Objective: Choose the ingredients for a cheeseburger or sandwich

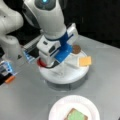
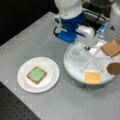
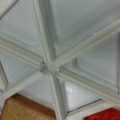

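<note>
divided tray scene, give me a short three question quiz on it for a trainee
1. True or false: the white paper plate holds a toast square with a green leaf piece on top.
2. Which piece lies in the divided tray compartment nearest a front view's bottom? A) red disc B) yellow square C) dark brown disc
3. Fill in: the arm's pincer hangs over the ____, not over the plate.

Key
1. True.
2. B: the yellow square lies there; the dark brown disc and a second toast square sit further up, and the red disc shows in the wrist view.
3. Tray.
</note>
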Controlling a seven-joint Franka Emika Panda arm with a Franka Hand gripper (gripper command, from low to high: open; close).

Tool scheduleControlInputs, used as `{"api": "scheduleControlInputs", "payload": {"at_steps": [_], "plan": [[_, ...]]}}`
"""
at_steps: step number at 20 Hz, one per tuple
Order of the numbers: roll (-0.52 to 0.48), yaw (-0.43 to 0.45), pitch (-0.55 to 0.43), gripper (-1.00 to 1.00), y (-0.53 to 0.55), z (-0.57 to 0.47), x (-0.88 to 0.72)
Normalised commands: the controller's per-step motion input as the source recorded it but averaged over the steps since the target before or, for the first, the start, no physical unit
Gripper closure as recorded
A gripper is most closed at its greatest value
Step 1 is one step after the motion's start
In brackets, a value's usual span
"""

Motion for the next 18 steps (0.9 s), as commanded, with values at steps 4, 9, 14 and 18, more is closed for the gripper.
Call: {"api": "scheduleControlInputs", "payload": {"at_steps": [4, 9, 14, 18], "plan": [[-0.261, 0.116, -0.167, -1.0, 0.18, -0.09, -0.35], [-0.222, 0.138, -0.217, -1.0, 0.07, -0.15, -0.27], [-0.197, 0.115, -0.242, -1.0, 0.05, -0.18, -0.24], [-0.188, 0.1, -0.25, -1.0, 0.12, -0.2, -0.25]]}}
